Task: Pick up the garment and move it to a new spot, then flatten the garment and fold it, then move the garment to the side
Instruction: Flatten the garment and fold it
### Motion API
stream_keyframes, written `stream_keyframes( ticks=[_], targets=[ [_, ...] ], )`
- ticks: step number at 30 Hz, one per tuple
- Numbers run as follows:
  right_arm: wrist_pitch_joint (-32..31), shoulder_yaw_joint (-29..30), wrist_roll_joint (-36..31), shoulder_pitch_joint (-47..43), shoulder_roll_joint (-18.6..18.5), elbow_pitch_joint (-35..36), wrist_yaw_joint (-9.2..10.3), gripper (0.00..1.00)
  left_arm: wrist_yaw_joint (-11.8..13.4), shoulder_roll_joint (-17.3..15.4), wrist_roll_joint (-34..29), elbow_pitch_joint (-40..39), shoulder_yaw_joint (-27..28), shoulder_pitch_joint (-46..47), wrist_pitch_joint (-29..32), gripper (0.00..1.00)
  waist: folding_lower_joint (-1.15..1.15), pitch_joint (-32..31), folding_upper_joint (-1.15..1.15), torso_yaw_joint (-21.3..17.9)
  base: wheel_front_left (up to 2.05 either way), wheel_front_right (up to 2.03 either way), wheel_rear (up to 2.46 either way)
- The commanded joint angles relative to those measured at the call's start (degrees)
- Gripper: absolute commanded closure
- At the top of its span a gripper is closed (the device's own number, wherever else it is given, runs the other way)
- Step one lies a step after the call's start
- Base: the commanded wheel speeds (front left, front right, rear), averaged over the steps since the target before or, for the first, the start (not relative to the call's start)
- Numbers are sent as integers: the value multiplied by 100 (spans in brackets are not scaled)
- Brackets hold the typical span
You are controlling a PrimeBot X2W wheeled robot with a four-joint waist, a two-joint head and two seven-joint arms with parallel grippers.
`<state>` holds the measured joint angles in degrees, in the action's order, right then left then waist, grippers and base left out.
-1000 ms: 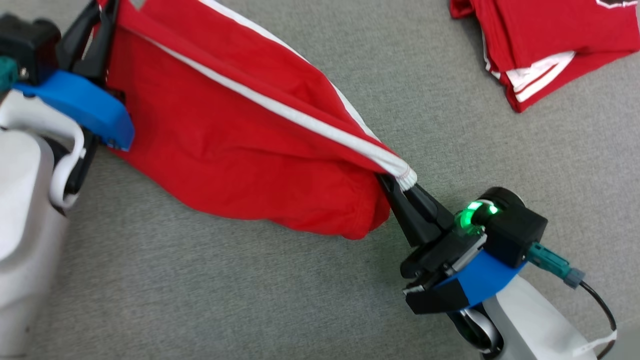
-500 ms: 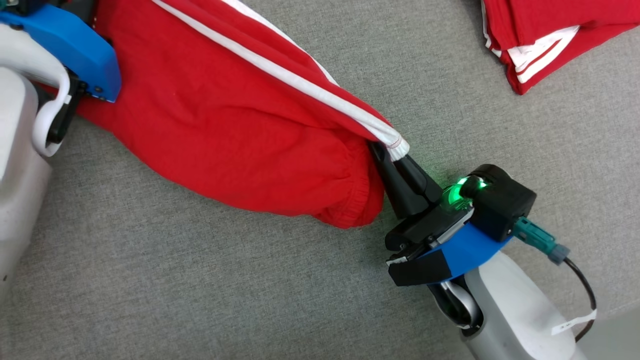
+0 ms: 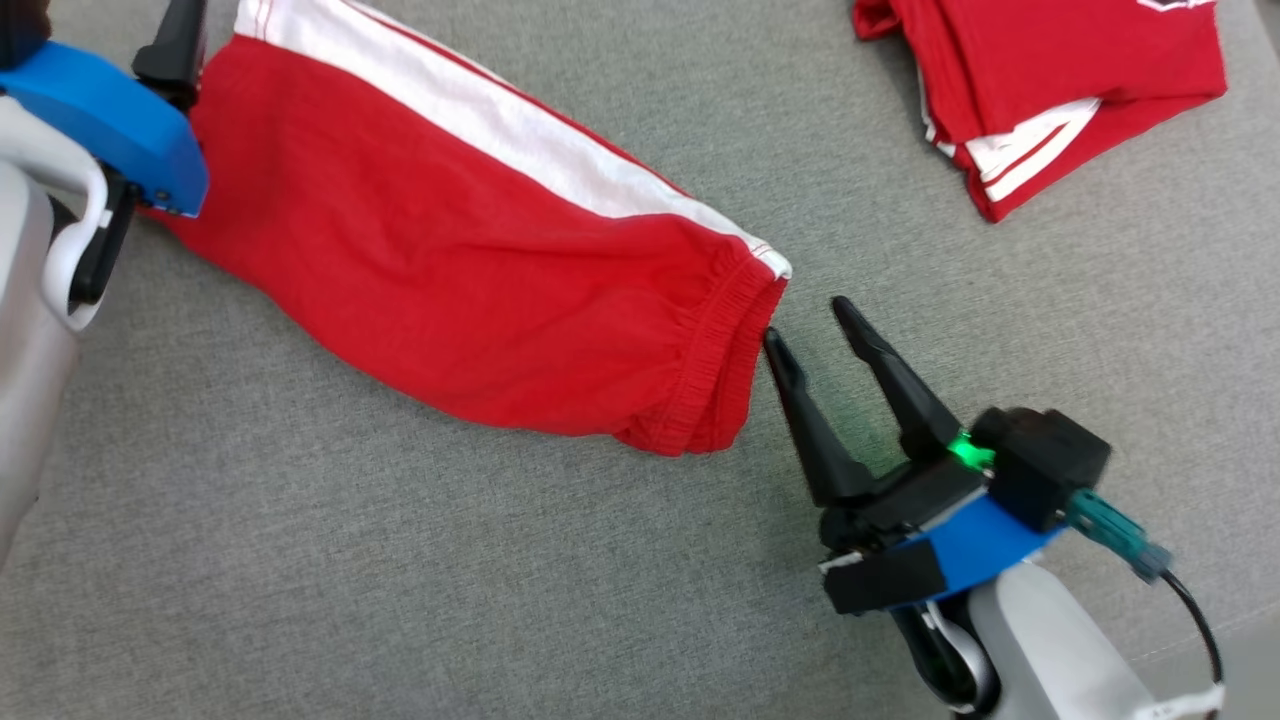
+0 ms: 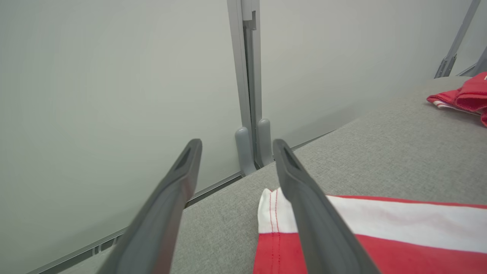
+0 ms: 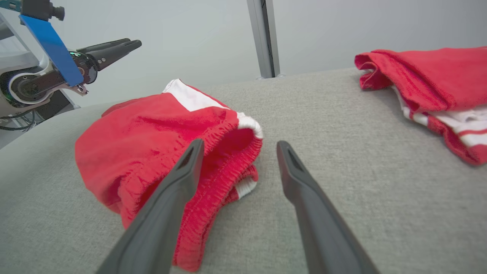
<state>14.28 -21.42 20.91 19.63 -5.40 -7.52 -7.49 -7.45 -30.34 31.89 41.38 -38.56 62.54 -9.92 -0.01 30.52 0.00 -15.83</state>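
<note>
Right now, your right fingers (image 3: 805,425) stand spread wide with nothing between them. The garment (image 3: 480,280) lies stretched out on the grey surface (image 3: 400,580) just ahead of them. Its gathered end sits just beside the tip of the finger nearer the cloth; you cannot tell whether that tip touches it. The other finger points over bare surface. In the right wrist view, one finger crosses in front of the gathered opening while its partner stands clear to the side.

Your left fingers (image 4: 312,217) are likewise spread apart and hold nothing. In the left wrist view, one of them crosses over the white-striped corner of the garment and the other is over bare surface. Whether either rests on the cloth is unclear.

In the head view the left fingers are cut off by the top edge, with one dark finger showing beside the garment's far corner. The blue wrist mount (image 3: 110,130) hides the cloth beneath it. A second red garment (image 3: 1050,90), folded, lies well apart at the upper right, partly cut off by the frame.

The garment is soft red cloth with a broad white band along one side, red stitching at the band's end, and a puckered elastic hem. The surface is grey woven fabric. The fingers are long, dark and tapering, each with a slot near its tip.
</note>
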Motion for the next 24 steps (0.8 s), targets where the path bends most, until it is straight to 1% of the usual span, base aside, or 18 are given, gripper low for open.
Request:
stream_keyframes(
  ticks=[1, 10, 15, 19, 21, 24],
  targets=[
    [33, 90, -25, -92, 27, 60, -1, 0, -3, -30, 51, 53, -6, -64, -55, 0, 1, -89, 0, -46, 0, 0, 0],
    [69, 879, -393, -855, 154, 784, -1, 0, -4, -273, 262, 275, 26, -401, -340, 0, 1, -456, 0, -166, 0, 0, 0],
    [84, 1195, -596, -1120, 222, 1214, -1, 0, -4, -367, 365, 314, -47, -555, -321, 0, 1, -513, 0, -242, 0, 0, 0],
    [86, 1313, -679, -1235, 247, 1388, -1, 0, -4, -460, 482, 338, -179, -654, -96, 0, 1, -503, 0, -286, 0, 0, 0],
    [88, 1366, -692, -1261, 249, 1410, -1, 0, -4, -457, 597, 300, -282, -728, 148, 0, 1, -486, 0, -301, 0, 0, 0],
    [91, 1406, -687, -1250, 254, 1416, -1, 0, -4, -547, 806, 225, -465, -814, 521, 0, 1, -457, 0, -308, 0, 0, 0]
  ],
)
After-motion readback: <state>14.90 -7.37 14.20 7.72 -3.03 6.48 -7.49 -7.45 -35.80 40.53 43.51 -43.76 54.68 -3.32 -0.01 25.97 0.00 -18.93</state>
